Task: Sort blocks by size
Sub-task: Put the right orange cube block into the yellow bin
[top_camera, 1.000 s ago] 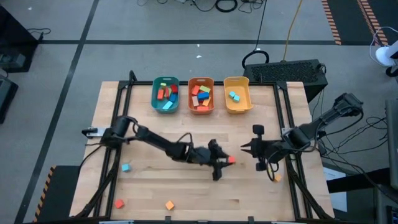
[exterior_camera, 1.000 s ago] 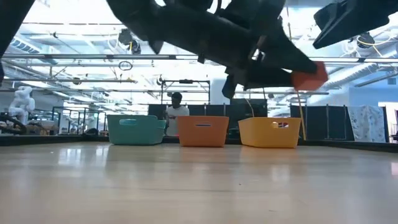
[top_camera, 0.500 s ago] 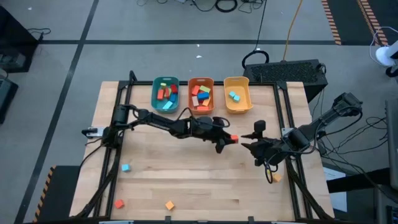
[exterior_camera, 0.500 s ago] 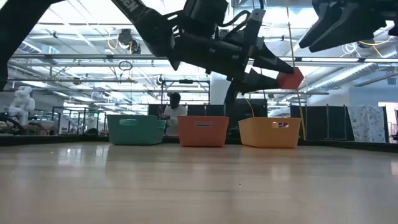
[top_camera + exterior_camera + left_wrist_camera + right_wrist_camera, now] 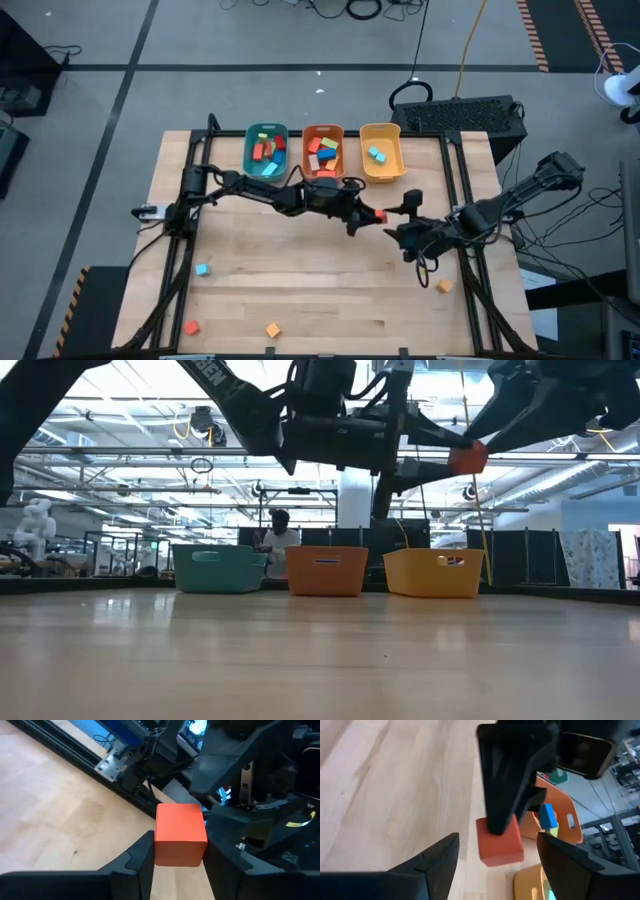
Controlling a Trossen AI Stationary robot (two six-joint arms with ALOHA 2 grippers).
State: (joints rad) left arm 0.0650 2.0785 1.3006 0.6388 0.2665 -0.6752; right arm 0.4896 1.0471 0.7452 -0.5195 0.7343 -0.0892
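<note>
Red cube (image 5: 180, 835) sits clamped between my left jaws (image 5: 368, 214), lifted above the surface (image 5: 300, 280), in front of the yellow bin (image 5: 381, 150). Left wrist view: cube faces flat against both fingers, top edge clear of them. My right jaws (image 5: 495, 855) stand wide open facing the cube, one finger to each side, not touching it; right wrist view shows the cube under my left fingers, with the orange bin (image 5: 560, 815) and a blue block (image 5: 547, 816) behind it.

Low view only: cube (image 5: 467, 458) hangs high over the three bins, teal bin (image 5: 218, 568) at one end, and a person (image 5: 284, 540) stands behind them.

High view only: teal bin holds several mixed blocks, orange bin also, yellow bin two light blue blocks (image 5: 375, 154). Loose on the surface: light blue cube (image 5: 202, 270), red-orange cube (image 5: 190, 327), orange cube (image 5: 272, 329), tan cube (image 5: 444, 286) near my right arm.
</note>
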